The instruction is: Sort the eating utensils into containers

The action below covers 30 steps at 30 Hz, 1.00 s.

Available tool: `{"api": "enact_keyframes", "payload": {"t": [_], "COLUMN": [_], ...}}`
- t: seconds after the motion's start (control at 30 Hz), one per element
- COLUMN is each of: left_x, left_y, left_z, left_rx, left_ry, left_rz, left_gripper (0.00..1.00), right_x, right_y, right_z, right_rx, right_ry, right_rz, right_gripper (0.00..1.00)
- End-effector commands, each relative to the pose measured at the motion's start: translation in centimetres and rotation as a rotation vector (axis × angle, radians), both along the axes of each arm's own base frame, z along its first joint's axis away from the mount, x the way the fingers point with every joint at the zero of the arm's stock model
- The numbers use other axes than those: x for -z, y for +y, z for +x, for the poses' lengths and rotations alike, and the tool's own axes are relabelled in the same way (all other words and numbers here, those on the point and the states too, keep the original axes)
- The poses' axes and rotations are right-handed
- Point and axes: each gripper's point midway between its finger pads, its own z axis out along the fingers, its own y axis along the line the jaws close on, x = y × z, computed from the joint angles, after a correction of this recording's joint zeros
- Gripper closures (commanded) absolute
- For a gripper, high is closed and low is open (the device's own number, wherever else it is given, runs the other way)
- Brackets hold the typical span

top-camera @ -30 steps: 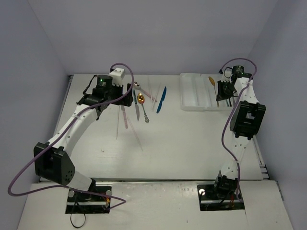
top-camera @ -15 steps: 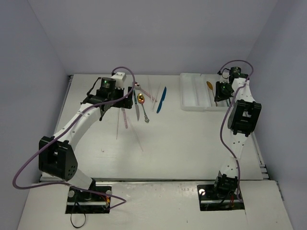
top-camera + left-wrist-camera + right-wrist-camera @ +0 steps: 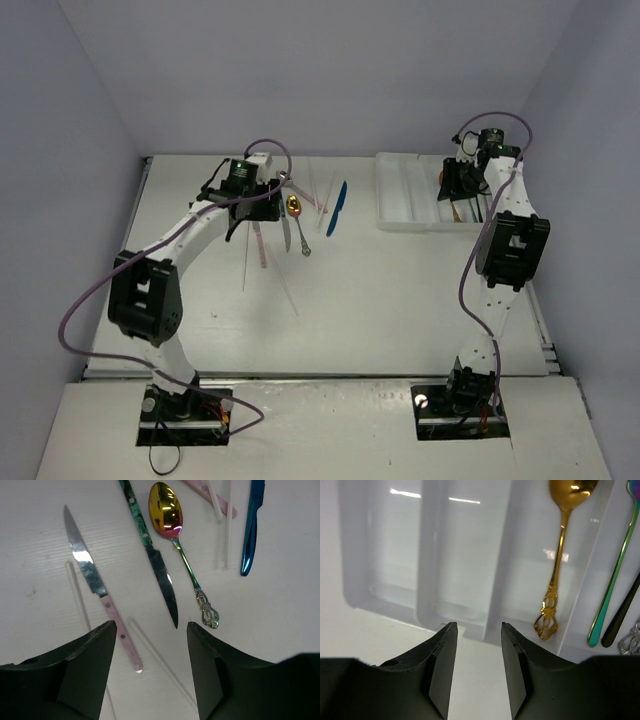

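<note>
1. The left tool [image 3: 152, 630] hangs spread over the white tabletop [image 3: 40, 540] with nothing between its dark fingers. The lower parts of the fingers run off the bottom of the frame.
2. The teal-handled steel knife [image 3: 150, 555], blue plastic knife [image 3: 250, 527] and flat pink handle [image 3: 210, 492] are cut off at the top edge.
3. The pink-handled steel knife [image 3: 97, 587] and iridescent gold spoon [image 3: 182, 555] lie whole. The thin pale sticks [image 3: 80, 595] barely show against the tabletop, and one passes behind the left finger.
4. The right tool [image 3: 479, 630] is spread and empty at the near rim of the shallow white plastic tray [image 3: 425, 555].
5. An ornate gold spoon [image 3: 560, 555] lies in the third visible compartment, its bowl cropped.
6. A teal-gold handle [image 3: 615, 575], a black handle [image 3: 625, 615] and a silver tip [image 3: 635, 642] are cut off at the right edge.
7. From above, a narrow strip of bare tabletop separates the loose utensils from the tray.
</note>
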Motion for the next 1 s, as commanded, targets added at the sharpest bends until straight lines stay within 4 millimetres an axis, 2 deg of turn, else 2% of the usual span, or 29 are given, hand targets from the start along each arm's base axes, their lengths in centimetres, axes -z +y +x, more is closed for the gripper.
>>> {"api": "enact_keyframes", "payload": {"t": [0.0, 0.07, 0.2, 0.43, 0.77, 0.97], "left_x": [-1.1, 0.9, 2.0, 5.0, 7.5, 9.1], "left_y": [-3.7, -4.3, -5.5, -6.5, -7.1, -7.2], "left_z": [2.8, 3.5, 5.3, 6.9, 7.5, 7.0], "left_rx": [-0.002, -0.019, -0.068, -0.118, -0.122, -0.119], "left_ry": [-0.021, 0.025, 0.044, 0.093, 0.109, 0.131], "left_rz": [-0.093, -0.084, -0.073, -0.042, 0.03, 0.09], "left_gripper": [0.6, 0.64, 0.66, 0.66, 0.66, 0.73], "right_x": [-7.6, -7.9, -8.0, -7.3, -7.0, -6.9], "right_y": [4.1, 4.9, 5.5, 5.5, 5.4, 5.4], "right_z": [-1.5, -2.0, -3.0, -4.1, -4.4, -4.5], "right_rx": [-0.071, -0.084, -0.09, -0.095, -0.101, -0.102], "right_ry": [-0.137, -0.136, -0.126, -0.104, -0.097, -0.094], "right_rz": [0.02, 0.022, 0.028, 0.023, 0.022, 0.023], "right_gripper": [0.63, 0.63, 0.63, 0.64, 0.65, 0.65]}}
